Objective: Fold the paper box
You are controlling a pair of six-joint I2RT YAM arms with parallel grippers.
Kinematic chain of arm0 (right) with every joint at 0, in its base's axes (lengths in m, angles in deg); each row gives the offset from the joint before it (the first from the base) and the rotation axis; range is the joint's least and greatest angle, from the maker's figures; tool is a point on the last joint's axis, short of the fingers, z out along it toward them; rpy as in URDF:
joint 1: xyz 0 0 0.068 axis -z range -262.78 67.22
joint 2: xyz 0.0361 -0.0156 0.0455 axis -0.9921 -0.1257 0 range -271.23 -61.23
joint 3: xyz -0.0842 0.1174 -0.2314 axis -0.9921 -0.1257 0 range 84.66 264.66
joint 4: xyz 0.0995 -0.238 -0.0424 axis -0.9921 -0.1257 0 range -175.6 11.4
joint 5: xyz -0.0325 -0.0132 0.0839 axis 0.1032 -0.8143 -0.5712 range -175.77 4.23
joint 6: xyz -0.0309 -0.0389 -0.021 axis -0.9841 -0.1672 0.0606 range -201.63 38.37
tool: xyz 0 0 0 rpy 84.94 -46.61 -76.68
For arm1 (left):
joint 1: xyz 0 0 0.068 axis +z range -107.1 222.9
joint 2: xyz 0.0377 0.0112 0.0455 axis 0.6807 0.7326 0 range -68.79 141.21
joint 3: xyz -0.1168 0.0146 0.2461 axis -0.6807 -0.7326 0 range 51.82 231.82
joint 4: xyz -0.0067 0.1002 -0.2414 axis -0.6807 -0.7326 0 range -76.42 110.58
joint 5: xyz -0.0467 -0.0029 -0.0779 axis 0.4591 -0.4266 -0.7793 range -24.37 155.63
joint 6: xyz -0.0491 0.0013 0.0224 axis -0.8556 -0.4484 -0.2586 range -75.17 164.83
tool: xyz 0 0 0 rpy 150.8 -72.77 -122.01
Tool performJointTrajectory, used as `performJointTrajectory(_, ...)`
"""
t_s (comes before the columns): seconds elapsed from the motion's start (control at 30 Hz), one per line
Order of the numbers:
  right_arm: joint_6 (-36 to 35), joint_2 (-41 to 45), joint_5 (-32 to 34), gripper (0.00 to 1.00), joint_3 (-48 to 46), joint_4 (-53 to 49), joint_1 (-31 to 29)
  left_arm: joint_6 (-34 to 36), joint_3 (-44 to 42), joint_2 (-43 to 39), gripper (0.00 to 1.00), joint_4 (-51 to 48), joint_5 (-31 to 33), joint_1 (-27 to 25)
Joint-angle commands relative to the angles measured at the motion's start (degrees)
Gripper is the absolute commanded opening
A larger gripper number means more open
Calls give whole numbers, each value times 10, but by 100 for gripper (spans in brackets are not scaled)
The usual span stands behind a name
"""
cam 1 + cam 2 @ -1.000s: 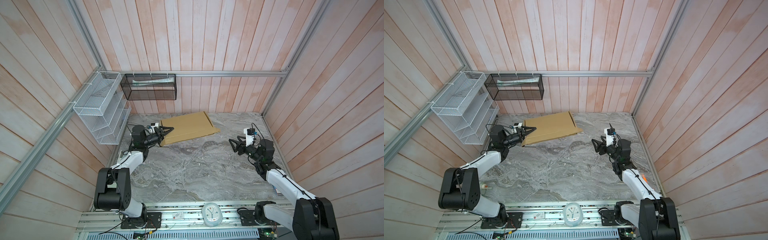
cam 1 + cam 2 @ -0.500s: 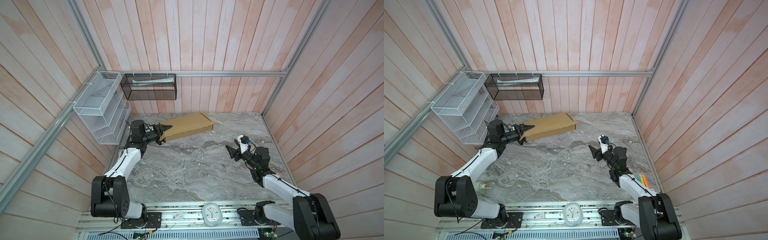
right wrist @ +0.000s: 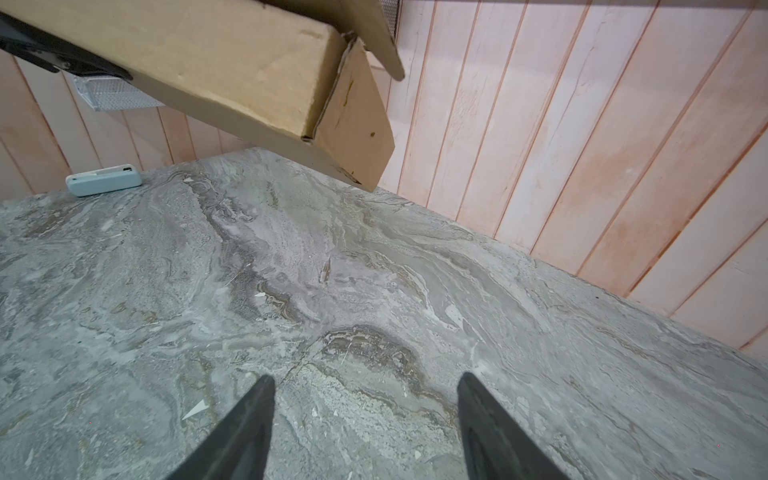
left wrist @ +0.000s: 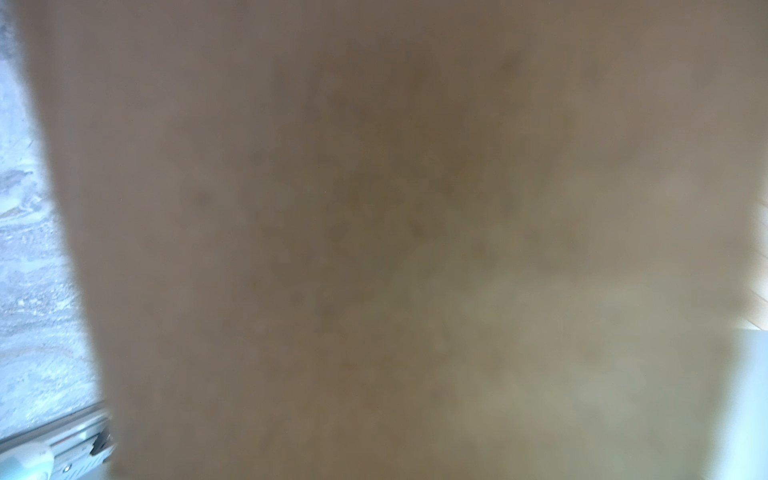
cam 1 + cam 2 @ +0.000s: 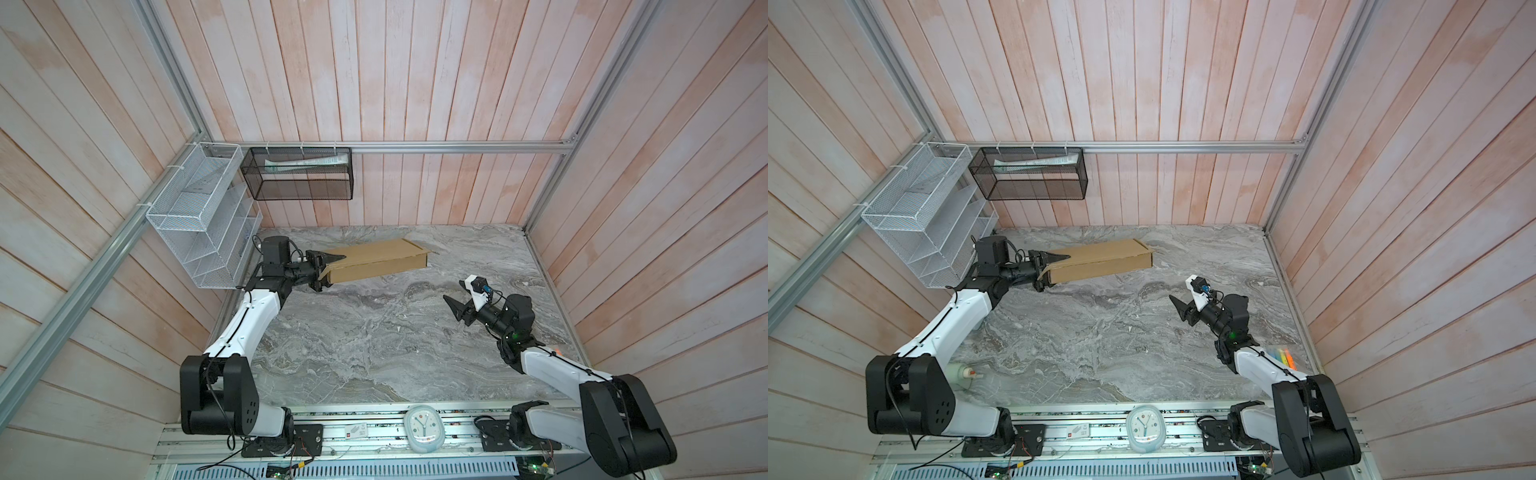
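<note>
Pretty far along on this one, I'd say. The paper box (image 5: pixel 376 265) isn't a flat sheet. It reads as a proper shallow box, walls up and the lid (image 5: pixel 370 250) folded down over the top. It sits up around 12 o'clock on the desk (image 5: pixel 374 345), running from roughly 10 o'clock toward 1.

The left hand (image 5: pixel 330 272) has it pinched at the 10 o'clock end, one finger across the top and one underneath. That end is lifted off the desk, so the whole thing slopes down toward the other end. I can't tell whether the low corner touches the desk or just hangs above it. The left wrist view is no help, just blurry brown cardboard right up against the lens.

The right hand (image 3: pixel 366 376) is over at about 3 o'clock, jaws spread wide with nothing between them, well apart from the box and pointing its way.

What's left, as far as I can judge: the free end isn't shut tight. In the right wrist view the end flap (image 3: pixel 353 124) stands a bit off the wall at the corner, and the lid's edge pokes out past it. So probably a tuck-and-press job there. The gripped end is hidden by the fingers, so no idea if that side is finished.
</note>
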State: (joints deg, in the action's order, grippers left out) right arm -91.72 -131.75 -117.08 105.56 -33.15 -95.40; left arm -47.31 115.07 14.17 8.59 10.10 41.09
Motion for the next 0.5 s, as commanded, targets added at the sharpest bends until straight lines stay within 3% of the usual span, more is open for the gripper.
performJointTrajectory(0.0, -24, -7, -28, 70, 10, 13, -6, -2, 24, 7, 44, -29, -14, -10)
performJointTrajectory(0.47, -52, -35, -59, 71, 46, 19, -15, 33, 61, 38, 40, -136, -23, -39)
